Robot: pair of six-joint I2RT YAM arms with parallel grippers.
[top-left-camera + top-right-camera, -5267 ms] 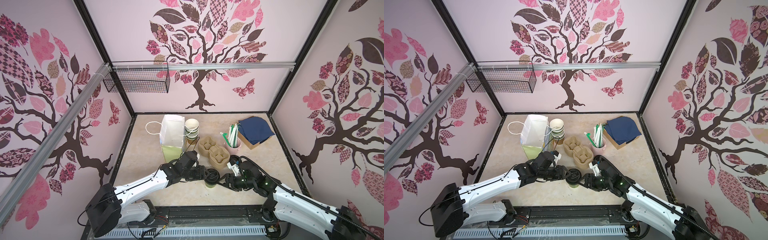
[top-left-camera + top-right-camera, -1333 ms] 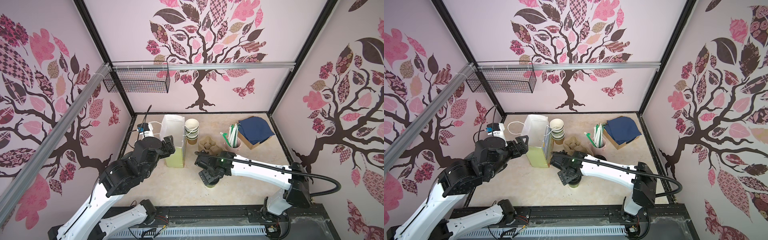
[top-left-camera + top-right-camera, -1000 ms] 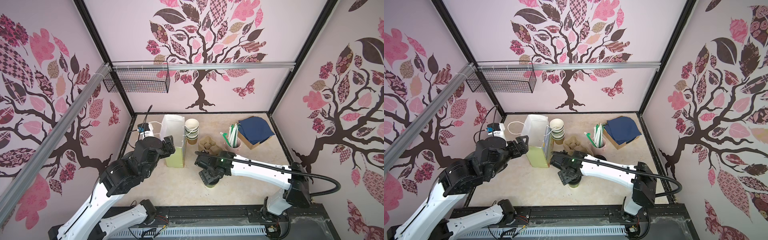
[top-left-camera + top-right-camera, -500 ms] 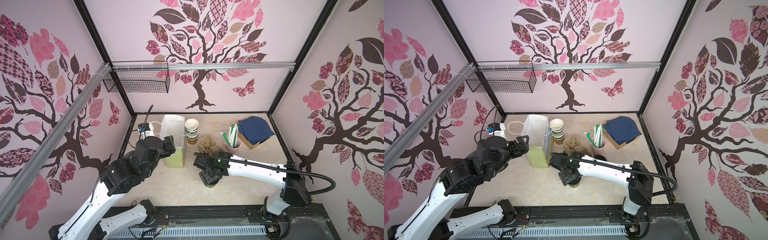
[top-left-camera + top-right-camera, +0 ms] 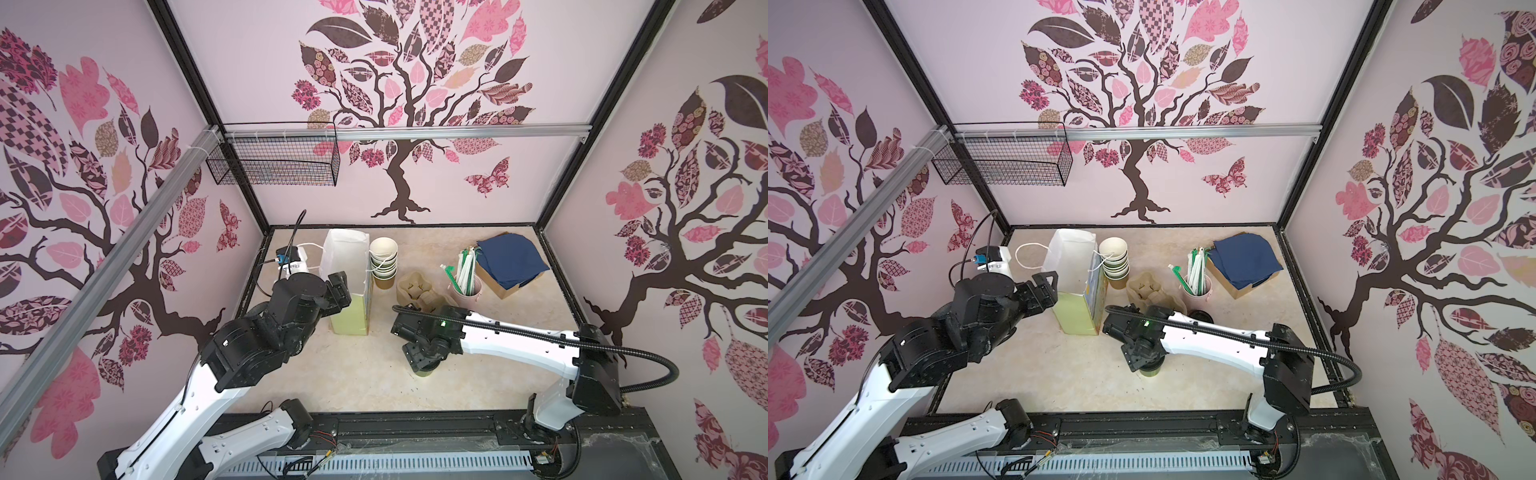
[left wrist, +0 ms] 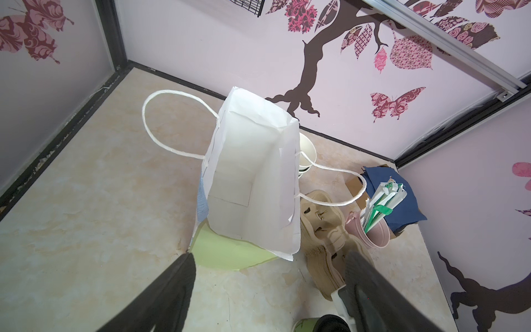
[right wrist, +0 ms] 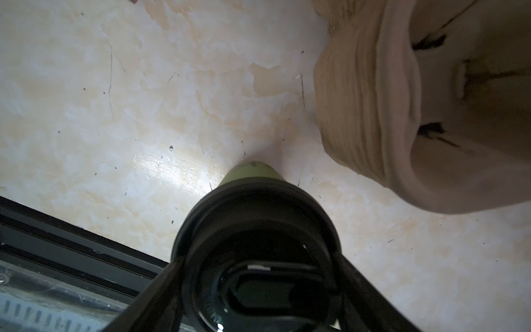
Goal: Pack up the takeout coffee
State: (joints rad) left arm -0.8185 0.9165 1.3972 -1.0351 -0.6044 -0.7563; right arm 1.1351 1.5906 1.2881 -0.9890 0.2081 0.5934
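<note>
Now: left jaws spread, empty; right jaws straddle takeout coffee (image 7: 255, 201), grip unclear; lid (image 7: 253, 247) embossing unreadable.

takeout coffee (image 5: 1149, 371): mostly covered by right gripper (image 5: 1144, 360), near centre | left gripper (image 5: 1047, 289): jaws held spread, just left of paper bag (image 5: 1077, 299)

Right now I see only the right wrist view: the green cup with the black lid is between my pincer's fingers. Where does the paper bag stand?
Observer: In both top views the white paper bag stands upright, mouth open, left of the takeout coffee and farther back.
Operator: Does the left pincer hold it?
Observer: No, the left pincer is open and empty, beside the bag.
Operator: What stands next to the bag?
Observer: A stack of lidless cups, on its right in a top view.
</note>
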